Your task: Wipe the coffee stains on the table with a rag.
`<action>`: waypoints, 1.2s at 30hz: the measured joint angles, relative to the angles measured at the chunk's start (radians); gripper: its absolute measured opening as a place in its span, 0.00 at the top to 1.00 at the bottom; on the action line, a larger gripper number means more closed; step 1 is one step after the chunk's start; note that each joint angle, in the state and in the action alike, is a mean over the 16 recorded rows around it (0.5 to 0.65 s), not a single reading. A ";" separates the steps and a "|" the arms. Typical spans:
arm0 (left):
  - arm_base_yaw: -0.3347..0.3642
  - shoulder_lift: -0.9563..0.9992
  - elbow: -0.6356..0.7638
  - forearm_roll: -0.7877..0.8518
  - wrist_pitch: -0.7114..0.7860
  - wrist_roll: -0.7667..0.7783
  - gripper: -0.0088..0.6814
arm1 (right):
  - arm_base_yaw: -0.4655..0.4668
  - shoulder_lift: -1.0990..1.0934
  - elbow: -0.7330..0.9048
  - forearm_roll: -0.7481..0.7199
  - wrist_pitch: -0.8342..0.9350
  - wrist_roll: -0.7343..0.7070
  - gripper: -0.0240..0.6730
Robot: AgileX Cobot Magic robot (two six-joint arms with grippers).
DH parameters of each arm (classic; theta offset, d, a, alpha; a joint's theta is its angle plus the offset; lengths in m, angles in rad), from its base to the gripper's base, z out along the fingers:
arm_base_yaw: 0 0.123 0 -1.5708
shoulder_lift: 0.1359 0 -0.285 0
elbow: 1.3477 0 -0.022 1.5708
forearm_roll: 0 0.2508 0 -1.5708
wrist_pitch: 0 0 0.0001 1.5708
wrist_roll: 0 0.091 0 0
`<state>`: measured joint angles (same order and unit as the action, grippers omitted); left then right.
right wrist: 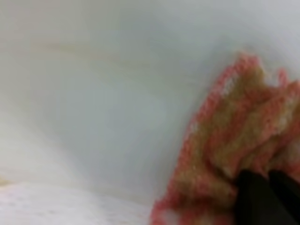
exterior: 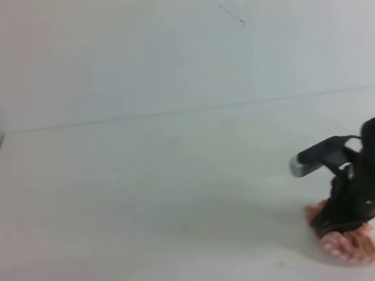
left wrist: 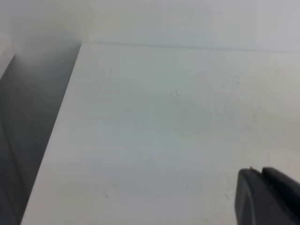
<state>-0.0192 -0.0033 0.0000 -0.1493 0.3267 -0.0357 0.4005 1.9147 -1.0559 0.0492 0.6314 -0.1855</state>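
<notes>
The rag (exterior: 352, 246), a red-and-white checked bunch with tan-brown patches, lies on the white table (exterior: 145, 183) at the near right. My right gripper (exterior: 336, 225) points down onto it and is shut on the rag. In the right wrist view its two dark fingers (right wrist: 255, 199) sit pressed together in the cloth (right wrist: 229, 140). A small yellow-tan spot of the coffee stains shows just left of the rag; a faint tan streak (right wrist: 70, 49) crosses the table. My left gripper (left wrist: 263, 197) shows only in the left wrist view, at the bottom right, its fingers together and holding nothing.
The table's straight far edge (exterior: 185, 111) meets a white wall. Its left edge (left wrist: 51, 140) drops off into a grey gap. The right arm's black body (exterior: 373, 163) stands over the rag at the right border.
</notes>
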 joint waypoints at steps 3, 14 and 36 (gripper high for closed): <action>0.000 0.000 0.000 0.000 0.000 0.000 0.99 | -0.084 -0.030 0.047 -0.006 -0.026 0.010 0.95; 0.000 -0.007 0.016 0.000 -0.006 -0.001 0.99 | -0.177 -0.052 0.083 0.146 -0.114 -0.027 0.95; 0.000 0.002 0.000 0.000 0.000 -0.002 0.99 | 0.302 0.348 -0.616 0.159 0.137 -0.038 0.95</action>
<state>-0.0193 -0.0017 0.0000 -0.1493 0.3267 -0.0373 0.7021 2.2623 -1.6720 0.2079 0.7684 -0.2232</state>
